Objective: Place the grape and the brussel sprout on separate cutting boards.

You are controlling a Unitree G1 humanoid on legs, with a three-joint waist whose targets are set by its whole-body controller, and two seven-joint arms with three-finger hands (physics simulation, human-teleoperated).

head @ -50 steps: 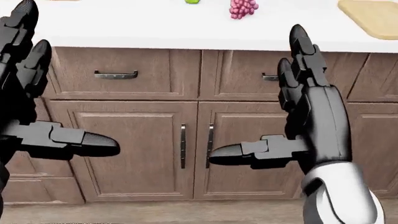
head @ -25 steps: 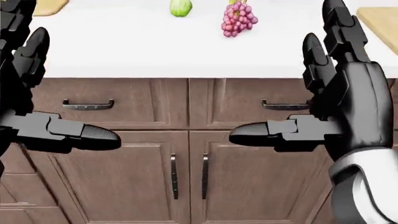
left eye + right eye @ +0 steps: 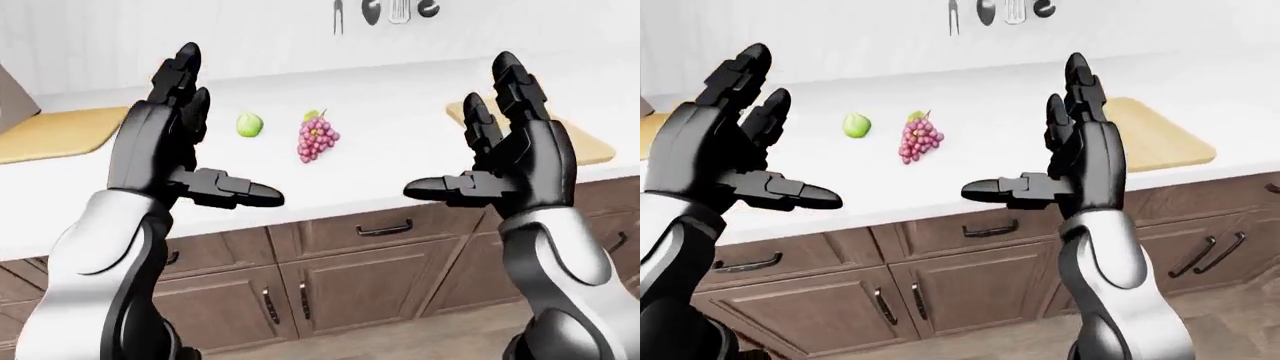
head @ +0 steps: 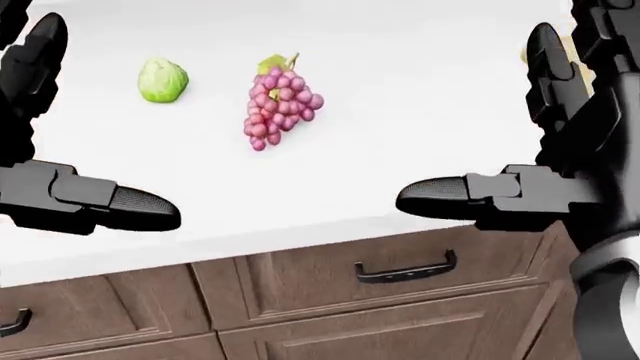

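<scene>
A pink grape bunch lies on the white counter, with the green brussel sprout a little to its left. One wooden cutting board sits at the counter's left end in the left-eye view. A second wooden cutting board sits at the right. My left hand and right hand are raised over the counter's near edge. Both are open, fingers up and thumbs pointing inward. Neither touches anything, and both items lie between and beyond them.
Brown drawers and cabinet doors with dark handles run under the counter. Kitchen utensils hang on the white wall above it. A pale object pokes in at the far left edge of the left-eye view.
The whole head view has shifted: the cabinets slid down and the countertop with grape and sprout now fills it. Both hands stay open and empty.
</scene>
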